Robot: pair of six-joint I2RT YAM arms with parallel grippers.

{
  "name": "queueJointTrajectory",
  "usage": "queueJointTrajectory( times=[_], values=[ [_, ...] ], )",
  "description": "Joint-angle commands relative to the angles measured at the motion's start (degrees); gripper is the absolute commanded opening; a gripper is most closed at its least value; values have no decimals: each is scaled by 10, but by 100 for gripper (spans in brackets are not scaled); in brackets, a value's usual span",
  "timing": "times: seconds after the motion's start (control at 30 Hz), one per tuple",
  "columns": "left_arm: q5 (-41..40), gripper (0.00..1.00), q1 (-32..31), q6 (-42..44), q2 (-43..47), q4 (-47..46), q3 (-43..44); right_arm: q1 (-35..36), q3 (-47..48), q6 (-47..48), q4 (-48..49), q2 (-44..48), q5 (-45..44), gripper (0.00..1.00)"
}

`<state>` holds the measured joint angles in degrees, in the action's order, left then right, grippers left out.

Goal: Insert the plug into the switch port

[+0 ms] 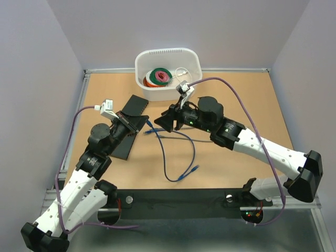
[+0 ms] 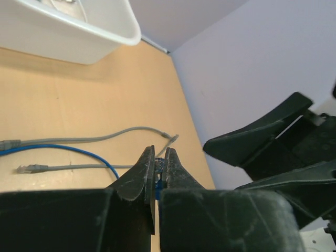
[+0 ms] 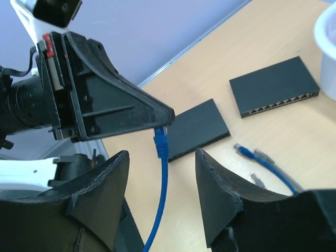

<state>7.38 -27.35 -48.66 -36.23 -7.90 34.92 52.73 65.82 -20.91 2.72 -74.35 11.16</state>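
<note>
Left end effector (image 2: 158,157) clenched on the blue plug (image 3: 160,137), held off the bench (image 1: 236,105), blue cable (image 1: 168,157) hanging below. Right end effector (image 3: 163,155) released, fingers either side of that cable, not touching. Looks like regrasp under way, insertion not started. Next: close right fingers on the blue cable, open left, then swing plug down to the near switch (image 3: 199,128), square it to a port, push straight in. Second switch (image 3: 275,86) beyond. White bin (image 1: 168,51) holds coloured rolls (image 1: 159,77), tape or coiled cable, can't tell.

Loose cables (image 3: 243,150) beside the switches (image 3: 275,86)
</note>
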Motion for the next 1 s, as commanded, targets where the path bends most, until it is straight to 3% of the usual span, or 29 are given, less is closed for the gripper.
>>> queueJointTrajectory(
  times=[0.0, 0.2, 0.97],
  values=[
    [-24, 0, -2, 9, 5, 3, 24, 17, 49, 53, -42, -20, -38, 58],
    [-23, 0, -2, 9, 8, 4, 21, 40, 65, 66, -61, -51, -83, 44],
    [-21, 0, -2, 7, 14, 4, 7, 75, 101, 68, -67, -96, -140, 38]
  ],
)
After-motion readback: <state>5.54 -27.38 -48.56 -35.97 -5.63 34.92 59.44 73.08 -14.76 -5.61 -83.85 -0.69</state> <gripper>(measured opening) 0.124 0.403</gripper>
